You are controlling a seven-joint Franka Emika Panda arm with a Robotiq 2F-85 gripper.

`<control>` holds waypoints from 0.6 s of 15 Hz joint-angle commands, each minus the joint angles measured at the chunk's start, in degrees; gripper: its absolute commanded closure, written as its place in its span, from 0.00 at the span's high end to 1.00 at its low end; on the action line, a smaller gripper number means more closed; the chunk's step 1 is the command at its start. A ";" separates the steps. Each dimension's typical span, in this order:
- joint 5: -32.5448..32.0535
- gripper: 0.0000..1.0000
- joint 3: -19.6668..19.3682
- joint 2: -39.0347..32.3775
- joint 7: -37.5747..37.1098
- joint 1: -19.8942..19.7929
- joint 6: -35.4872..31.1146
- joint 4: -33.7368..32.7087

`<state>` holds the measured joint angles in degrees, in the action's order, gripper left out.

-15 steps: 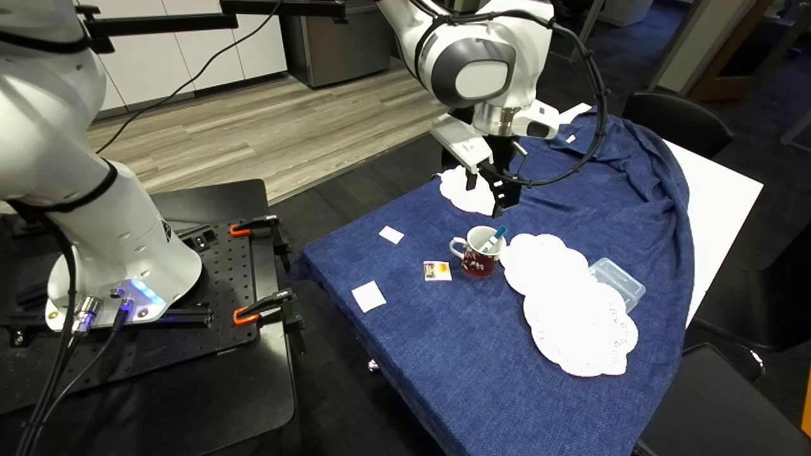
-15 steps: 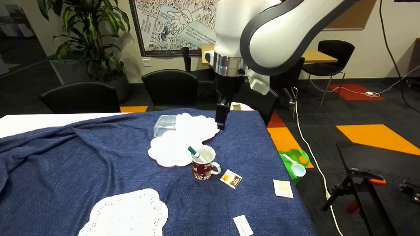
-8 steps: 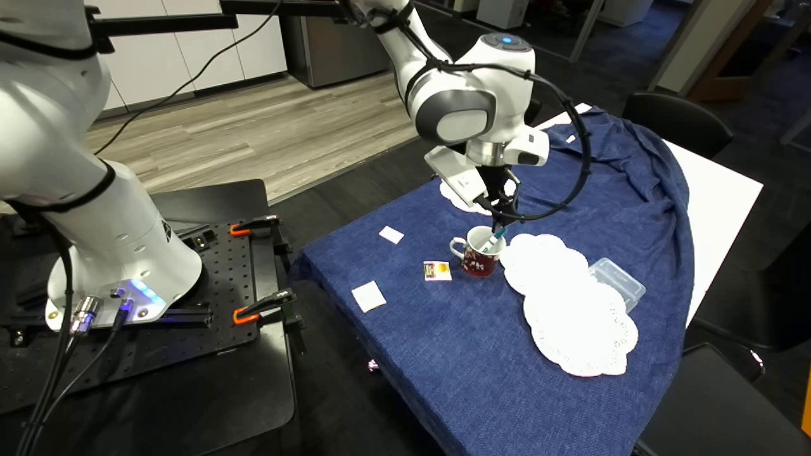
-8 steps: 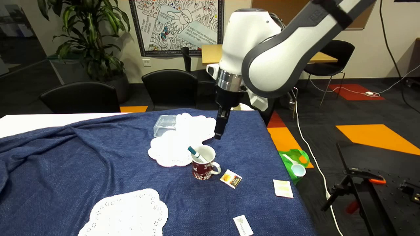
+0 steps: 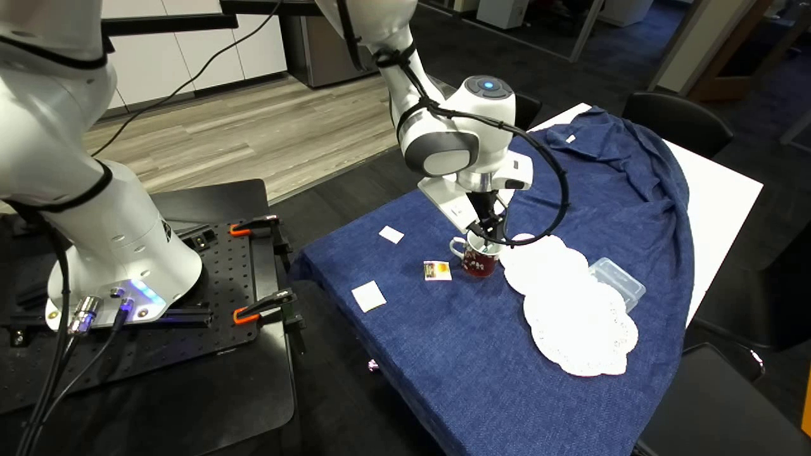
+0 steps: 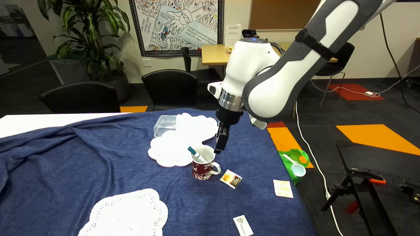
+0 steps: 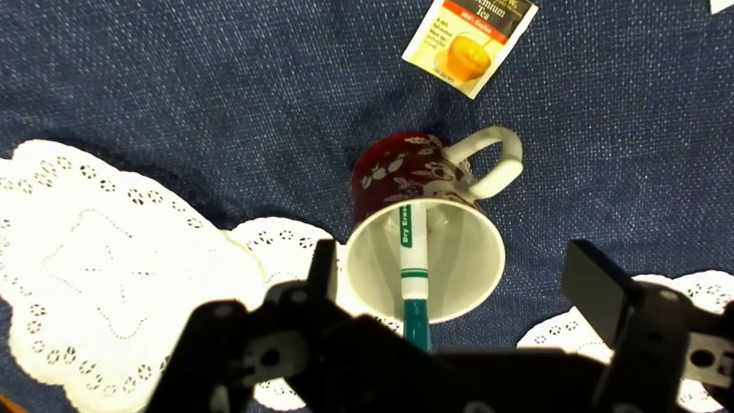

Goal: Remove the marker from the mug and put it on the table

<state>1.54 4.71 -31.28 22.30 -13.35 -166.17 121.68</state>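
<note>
Doilies [image 7: 114, 275], tea packet [image 7: 471, 46], clear box [image 5: 616, 283].

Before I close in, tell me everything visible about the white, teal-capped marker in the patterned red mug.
The slim white dry-erase marker has a teal cap, thin green bands and a green label beginning "Dry Eras"; it looks plastic. It leans inside the round red-and-white ceramic-looking mug, cap upward and poking out roughly opposite the white handle, apparently resting against the mug there. Its lower end is hidden. The open black end effector is not gripping it.

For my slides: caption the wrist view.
Jaws open, facing a red mug with a teal-capped marker sticking out, tea packet beyond.
</note>
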 commanded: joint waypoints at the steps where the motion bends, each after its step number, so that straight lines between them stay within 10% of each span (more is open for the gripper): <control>1: -1.37 0.91 0.83 -2.52 -0.32 -0.48 -3.67 -1.07; 9: -2.63 0.65 0.92 -6.12 -2.06 0.52 -5.65 -4.04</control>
<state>0.21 5.40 -35.76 22.13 -13.04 -170.10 119.57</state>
